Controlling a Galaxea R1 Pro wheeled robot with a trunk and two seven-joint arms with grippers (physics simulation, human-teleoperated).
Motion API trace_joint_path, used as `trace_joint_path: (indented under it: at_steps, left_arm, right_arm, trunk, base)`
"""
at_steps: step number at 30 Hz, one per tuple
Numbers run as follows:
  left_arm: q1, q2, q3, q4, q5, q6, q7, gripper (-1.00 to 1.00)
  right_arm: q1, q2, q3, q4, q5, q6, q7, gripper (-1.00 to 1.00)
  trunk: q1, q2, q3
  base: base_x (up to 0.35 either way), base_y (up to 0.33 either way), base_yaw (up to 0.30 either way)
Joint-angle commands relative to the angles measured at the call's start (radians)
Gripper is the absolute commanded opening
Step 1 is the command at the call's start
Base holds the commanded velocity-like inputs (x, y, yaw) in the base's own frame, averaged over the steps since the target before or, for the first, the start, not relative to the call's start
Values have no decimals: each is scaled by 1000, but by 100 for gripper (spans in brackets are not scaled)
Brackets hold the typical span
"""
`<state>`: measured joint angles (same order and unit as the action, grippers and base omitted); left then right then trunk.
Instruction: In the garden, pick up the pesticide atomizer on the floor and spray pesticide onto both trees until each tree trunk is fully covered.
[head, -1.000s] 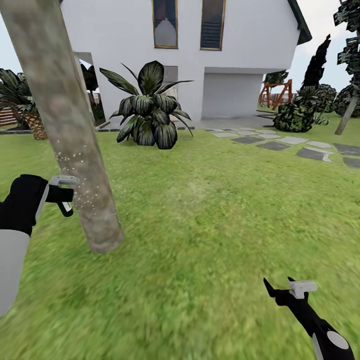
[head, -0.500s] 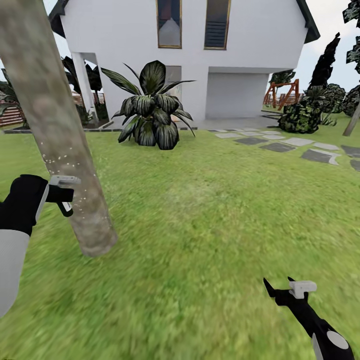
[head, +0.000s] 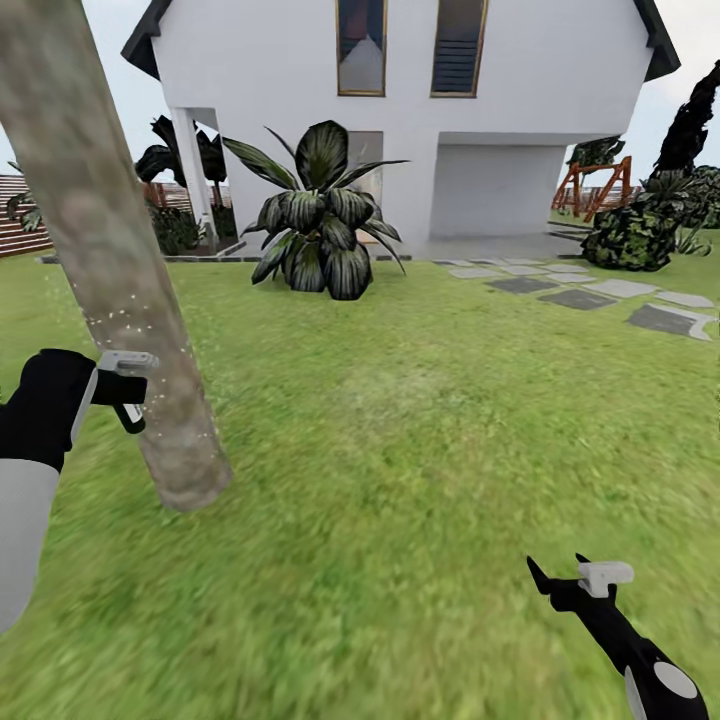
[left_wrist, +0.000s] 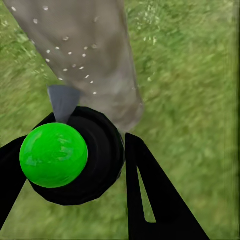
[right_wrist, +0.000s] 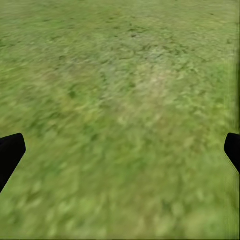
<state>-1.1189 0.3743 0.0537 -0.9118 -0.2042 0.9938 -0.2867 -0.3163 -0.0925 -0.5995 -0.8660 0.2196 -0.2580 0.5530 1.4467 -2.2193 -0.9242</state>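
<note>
1. Since the earlier frames the whole head view is swinging – the white house (head: 400, 120) and the broad-leaved plant (head: 320, 225) are sliding toward the right of the picture and more slat fence (head: 20, 215) is showing at the far left, so I'm reading that as camera motion, not things moving.
2. Relative to my left gripper (head: 125, 385) the tree trunk (head: 110, 260) is sitting much where it was, its base planted in the grass (head: 420, 430) just ahead of the arm.
3. White pesticide specks (head: 135, 325) are dotting the trunk at gripper height and a little above; in the left wrist view they are scattered over the bark (left_wrist: 75, 55).
4. My left arm is reaching forward at the left of the head view, black wrist level, the gripper's tip just beside the trunk.
5. I'm seeing the left gripper (left_wrist: 82, 165) clamped around the pesticide atomizer (left_wrist: 75, 160) – round dark body, green spot (left_wrist: 53, 155) facing the camera, grey nozzle (left_wrist: 63, 102) pointing at the trunk.
6. My right arm is hanging low at the lower right, its gripper (head: 570, 580) held over bare lawn, well apart from the tree.
7. From the right wrist view the two black fingertips (right_wrist: 10, 152) are sitting at opposite edges – the right claw is spread wide with nothing but grass between.
</note>
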Motion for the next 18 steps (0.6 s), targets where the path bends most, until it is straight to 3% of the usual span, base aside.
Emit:
trace_joint_path:
  at_steps: [1, 10, 18]
  left_arm:
    - [-1, 0, 2, -1, -12, 3, -10, -100]
    - [-1, -1, 2, 1, -14, 2, -2, -100]
    - [-1, -2, 0, 7, -15, 2, -2, -100]
  right_arm:
    - [-1, 1, -4, 1, 10, -7, 4, 100]
    - [-1, 1, -5, 1, 10, -7, 4, 100]
    - [-1, 1, -4, 1, 10, -7, 4, 100]
  trunk:
    - [0, 0, -1]
    - [0, 0, -1]
    - [0, 0, -1]
  base:
    - [0, -273, 47]
    - [89, -264, 227]
    - [177, -246, 23]
